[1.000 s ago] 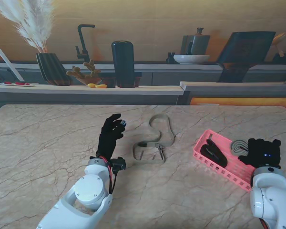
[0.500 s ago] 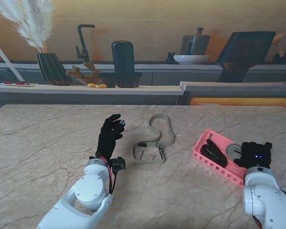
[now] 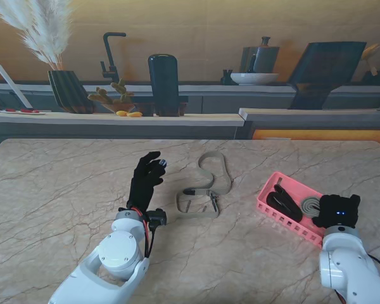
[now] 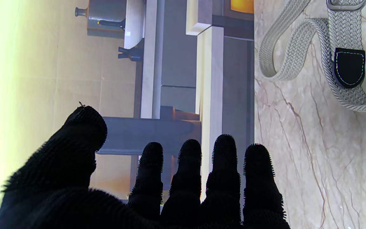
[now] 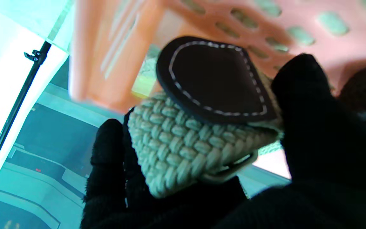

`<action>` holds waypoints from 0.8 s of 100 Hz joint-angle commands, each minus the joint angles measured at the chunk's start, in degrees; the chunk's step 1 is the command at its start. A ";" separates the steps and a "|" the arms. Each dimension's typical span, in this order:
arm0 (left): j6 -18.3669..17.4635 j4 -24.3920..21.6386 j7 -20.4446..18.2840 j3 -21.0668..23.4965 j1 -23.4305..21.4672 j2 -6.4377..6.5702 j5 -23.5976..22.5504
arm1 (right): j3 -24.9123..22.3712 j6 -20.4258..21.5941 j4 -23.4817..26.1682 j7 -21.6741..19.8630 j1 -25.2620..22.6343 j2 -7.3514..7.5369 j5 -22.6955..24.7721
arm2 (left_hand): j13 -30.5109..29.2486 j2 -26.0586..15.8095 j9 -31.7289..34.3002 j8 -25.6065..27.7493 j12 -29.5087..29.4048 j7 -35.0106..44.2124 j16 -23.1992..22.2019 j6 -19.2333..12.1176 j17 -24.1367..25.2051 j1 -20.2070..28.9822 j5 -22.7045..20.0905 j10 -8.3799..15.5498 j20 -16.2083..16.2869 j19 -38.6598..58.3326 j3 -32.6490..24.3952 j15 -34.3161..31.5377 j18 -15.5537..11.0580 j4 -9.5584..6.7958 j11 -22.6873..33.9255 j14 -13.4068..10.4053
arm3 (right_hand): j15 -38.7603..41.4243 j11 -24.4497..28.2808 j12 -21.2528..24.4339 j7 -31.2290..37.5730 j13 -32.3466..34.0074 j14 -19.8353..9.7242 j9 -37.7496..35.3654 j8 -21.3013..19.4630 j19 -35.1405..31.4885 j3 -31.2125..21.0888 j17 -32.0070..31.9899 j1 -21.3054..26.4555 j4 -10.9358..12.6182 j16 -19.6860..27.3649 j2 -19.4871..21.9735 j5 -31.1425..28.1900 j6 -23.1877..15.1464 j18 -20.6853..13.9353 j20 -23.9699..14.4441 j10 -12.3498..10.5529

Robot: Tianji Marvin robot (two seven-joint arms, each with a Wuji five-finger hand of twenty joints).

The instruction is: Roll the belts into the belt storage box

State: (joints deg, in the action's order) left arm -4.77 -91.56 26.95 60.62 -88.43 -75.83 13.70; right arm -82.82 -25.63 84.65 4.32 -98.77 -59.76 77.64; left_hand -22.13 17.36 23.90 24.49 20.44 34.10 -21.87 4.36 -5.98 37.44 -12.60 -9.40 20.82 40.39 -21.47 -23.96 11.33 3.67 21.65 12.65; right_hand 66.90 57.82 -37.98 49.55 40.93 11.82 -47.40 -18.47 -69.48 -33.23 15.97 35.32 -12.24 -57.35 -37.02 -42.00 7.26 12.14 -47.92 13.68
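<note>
A loose beige woven belt [image 3: 207, 183] lies unrolled on the marble table, with its metal buckle toward me. In the left wrist view, that belt [image 4: 297, 35] shows a black leather tab. My left hand [image 3: 147, 178] is open, fingers spread, just left of the belt and apart from it; its fingers [image 4: 224, 178] hold nothing. The pink belt storage box [image 3: 285, 221] sits at the right, with a rolled black belt [image 3: 282, 202] inside. My right hand [image 3: 339, 211] is shut on a rolled beige belt [image 3: 311, 205] over the box. The roll [image 5: 183, 143] is pinched between fingers.
A counter runs along the table's far edge, with a dark vase of pampas grass [image 3: 68, 88], a black cylinder [image 3: 163, 84], a bowl [image 3: 254, 78] and a tap. Bare marble [image 3: 57, 190] stretches to the left of my left hand.
My right hand has moved lower with the rolled beige belt, bringing it down over the box. The left hand and the loose belt have not moved.
</note>
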 commanded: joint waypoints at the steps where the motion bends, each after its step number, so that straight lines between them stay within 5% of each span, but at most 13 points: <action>1: 0.24 -0.50 -0.22 0.06 -0.63 -0.13 0.06 | 0.53 -0.42 -0.94 -0.56 0.25 -0.11 -0.28 | 0.11 -1.07 0.59 0.91 0.44 -2.05 -0.90 -1.61 0.02 1.39 -1.00 1.69 0.03 0.02 1.58 0.08 -0.06 -1.59 -0.52 -1.74 | 2.55 1.80 0.33 6.00 -1.38 0.10 0.92 -0.30 -3.07 -12.95 -0.93 10.29 3.46 -0.06 7.78 -7.29 -10.01 -0.08 -0.99 2.68; 21: 0.46 -0.68 -0.27 0.06 -0.72 -0.13 0.29 | 1.18 -0.86 -1.50 -2.30 0.34 -0.07 -1.62 | 0.09 -1.21 0.62 0.94 0.46 -2.23 -0.94 -1.63 0.09 1.47 -1.07 1.71 0.02 -0.02 1.83 0.16 0.11 -1.62 -0.61 -1.65 | -0.50 -0.73 1.58 5.95 -1.75 0.29 0.95 -1.42 -1.49 -9.56 -1.32 7.88 3.81 2.01 7.90 -6.49 -11.32 0.29 0.45 2.04; 35: 0.36 -0.67 -0.22 0.09 -0.73 -0.12 0.16 | 0.67 0.06 -0.74 -3.96 -0.25 0.04 -1.35 | 0.04 -1.35 0.69 0.99 0.48 -2.30 -0.99 -1.60 0.02 1.47 -1.15 1.65 0.06 0.06 2.08 0.17 0.10 -1.62 -0.64 -1.63 | -6.86 -6.50 4.49 3.18 -3.75 0.45 2.59 -1.39 7.20 -7.06 -4.14 3.98 4.20 5.71 5.84 -2.38 -10.28 3.66 5.21 2.00; 43: 0.36 -0.73 -0.13 0.11 -0.74 -0.14 0.23 | 0.15 0.79 -0.06 -5.02 -0.72 0.11 -0.77 | 0.05 -1.31 0.77 1.01 0.51 -2.32 -1.00 -1.61 0.05 1.65 -1.18 1.57 0.06 0.07 2.10 0.19 0.08 -1.65 -0.61 -1.51 | -10.63 -9.82 6.54 -3.99 -5.15 0.66 3.86 -4.15 11.59 -6.83 -5.27 0.60 4.98 8.10 6.19 -2.47 -8.24 5.02 7.58 2.22; 54: 0.43 -0.82 -0.01 0.11 -0.76 -0.17 0.22 | -0.46 1.72 1.40 -6.95 -1.55 0.23 1.00 | -0.10 -1.49 0.86 1.05 0.55 -2.33 -1.05 -1.64 -0.05 1.71 -1.27 1.61 0.07 0.11 2.24 0.11 0.03 -1.66 -0.57 -1.57 | -15.33 -13.53 8.42 -17.99 -7.35 0.71 6.50 -13.40 16.11 -6.92 -6.49 -3.70 8.57 10.49 7.87 -2.21 -5.01 5.89 8.15 2.59; 80: 0.55 -1.19 0.22 0.14 -0.94 -0.20 0.36 | -0.63 3.29 3.06 -7.92 -2.54 0.59 7.83 | -0.30 -1.64 1.12 1.20 0.61 -2.14 -1.15 -1.62 -0.11 1.93 -1.77 1.67 0.11 0.18 2.36 -0.04 0.02 -1.69 -0.46 -1.56 | -19.19 -16.42 9.63 -22.21 -9.85 1.44 9.82 -14.09 17.19 -4.37 -6.78 -6.36 9.00 12.38 7.37 1.36 -2.66 5.89 7.97 3.57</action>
State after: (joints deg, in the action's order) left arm -4.46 -92.15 27.11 60.70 -88.71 -75.82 13.87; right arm -83.63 -22.78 86.78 -4.04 -100.81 -59.18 85.32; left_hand -22.13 17.29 23.91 25.10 20.44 33.52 -22.42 4.36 -5.98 38.03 -13.51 -9.40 20.82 40.39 -20.18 -23.96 11.51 3.67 21.65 12.65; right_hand 48.76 43.68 -29.12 27.98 33.11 11.92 -40.09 -32.12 -53.34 -35.71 10.22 29.54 -7.65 -45.64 -32.82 -40.96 5.99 15.08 -40.05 14.37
